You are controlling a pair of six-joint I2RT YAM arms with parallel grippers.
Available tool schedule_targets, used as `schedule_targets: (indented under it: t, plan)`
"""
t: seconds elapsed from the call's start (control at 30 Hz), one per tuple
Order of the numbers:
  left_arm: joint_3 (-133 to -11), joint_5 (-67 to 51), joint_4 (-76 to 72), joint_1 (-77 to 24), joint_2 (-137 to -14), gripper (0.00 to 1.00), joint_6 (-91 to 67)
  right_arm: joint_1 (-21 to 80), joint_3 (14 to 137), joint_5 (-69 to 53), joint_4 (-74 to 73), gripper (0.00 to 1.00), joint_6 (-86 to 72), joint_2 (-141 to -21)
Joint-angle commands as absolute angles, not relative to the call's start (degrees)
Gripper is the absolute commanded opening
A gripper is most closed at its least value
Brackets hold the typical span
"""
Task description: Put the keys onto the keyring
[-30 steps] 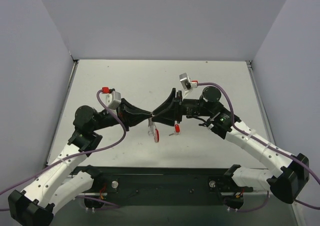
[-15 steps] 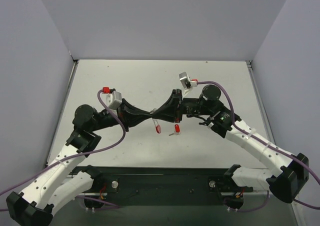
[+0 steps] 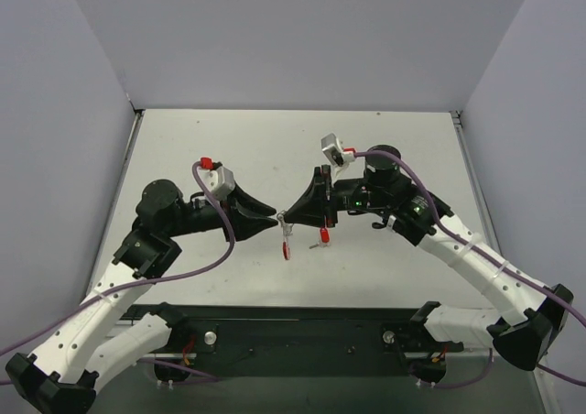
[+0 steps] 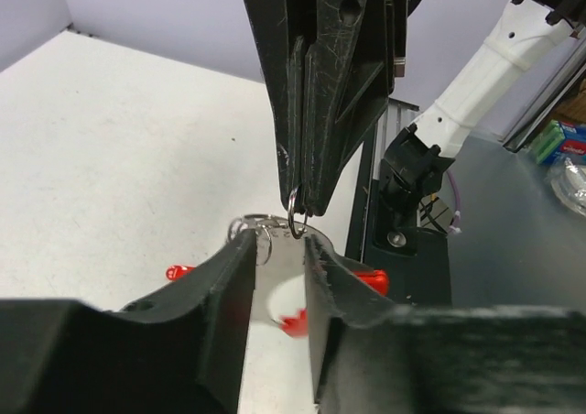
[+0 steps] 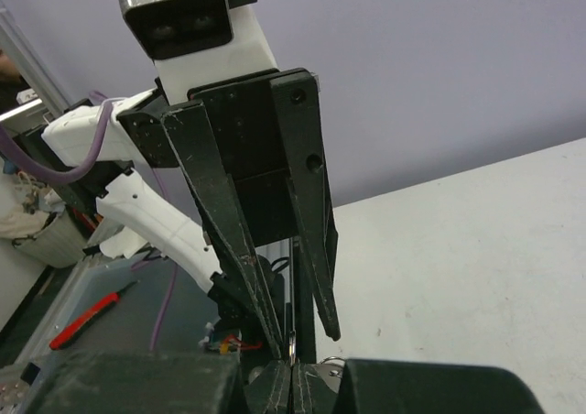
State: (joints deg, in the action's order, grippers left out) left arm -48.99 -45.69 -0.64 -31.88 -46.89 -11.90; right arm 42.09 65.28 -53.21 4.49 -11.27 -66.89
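Top view: L gripper (image 3: 273,217) and R gripper (image 3: 284,218) meet tip to tip above worktop (image 3: 229,139), approx midway btw its L and R edges and closer to the near edge than the far one. We see keyring (image 3: 286,245) hanging just under the two tips, red band lowest. From this angle we can't tell which claw has it. Key (image 3: 322,237) lies on the worktop just R of the hanging keyring, apart from it and untouched by either claw. Red head is visible; the rest is too small to read.

L wrist view: L gripper (image 4: 279,242) fills the bottom and is released. There's a clear gap btw the fingers, and we see worktop and a red bit of the keyring (image 4: 293,321) through it. R gripper (image 4: 298,208) comes in from the top, jaws clenched on a thin silver ring of the keyring. The ring sits right at the L fingertips; we can't tell whether it touches them. More silver loops sit just beside the L-hand fingertip. Two other red bits peek past the outer sides of the fingers, too hidden for us to say what they are.

R wrist view: R gripper (image 5: 291,373) sits at the bottom edge, jaws pressed together w/ no gap. L gripper (image 5: 303,337) faces us, fingers spread in a V, tips apart, nothing clamped btw them. Worktop shows at the R behind it.
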Motion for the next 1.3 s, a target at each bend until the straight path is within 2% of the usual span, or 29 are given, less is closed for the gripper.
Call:
schedule_targets:
  t: [0.0, 0.2, 0.3, 0.6, 0.7, 0.87, 0.97, 1.1, 1.2, 1.27]
  plan:
    - [-52.5, -47.1, 4.0, -31.8, -47.2, 0.43, -9.1, 41.9, 68.3, -55.6, 1.0, 0.00, -6.0, -66.9]
    - [-52.8, -47.6, 4.1, -31.8, -46.9, 0.62, -8.9, 42.1, 70.1, -55.0, -4.5, 0.00, -2.6, -67.6]
    - [-53.9, -48.4, 5.1, -31.8, -48.0, 0.64, -8.4, 42.2, 71.3, -54.7, -7.5, 0.00, -0.7, -67.9]
    - [-58.9, -51.5, 10.9, -32.7, -53.2, 0.63, -6.2, 43.0, 72.8, -54.1, -11.0, 0.00, 1.7, -68.7]
    - [-59.5, -52.1, 11.4, -33.1, -54.2, 0.58, -5.8, 43.2, 72.9, -54.0, -11.1, 0.00, 1.7, -68.8]
    - [-60.0, -52.6, 12.0, -34.6, -55.8, 0.57, -5.4, 43.5, 72.9, -53.3, -11.0, 0.00, 1.8, -68.8]
    - [-60.6, -52.6, 13.2, -35.2, -56.7, 0.53, -4.7, 43.5, 72.9, -53.1, -11.0, 0.00, 1.8, -68.6]
    - [-60.9, -52.6, 14.0, -35.4, -57.7, 0.35, -4.3, 43.5, 72.6, -52.8, -10.7, 0.00, 1.7, -68.1]
    - [-61.1, -52.6, 14.4, -35.5, -57.8, 0.29, -4.0, 43.5, 72.2, -52.4, -10.0, 0.00, 1.3, -67.7]
    - [-61.1, -52.6, 14.3, -35.7, -57.9, 0.09, -4.0, 43.5, 72.2, -52.6, -9.7, 0.00, 1.2, -67.7]
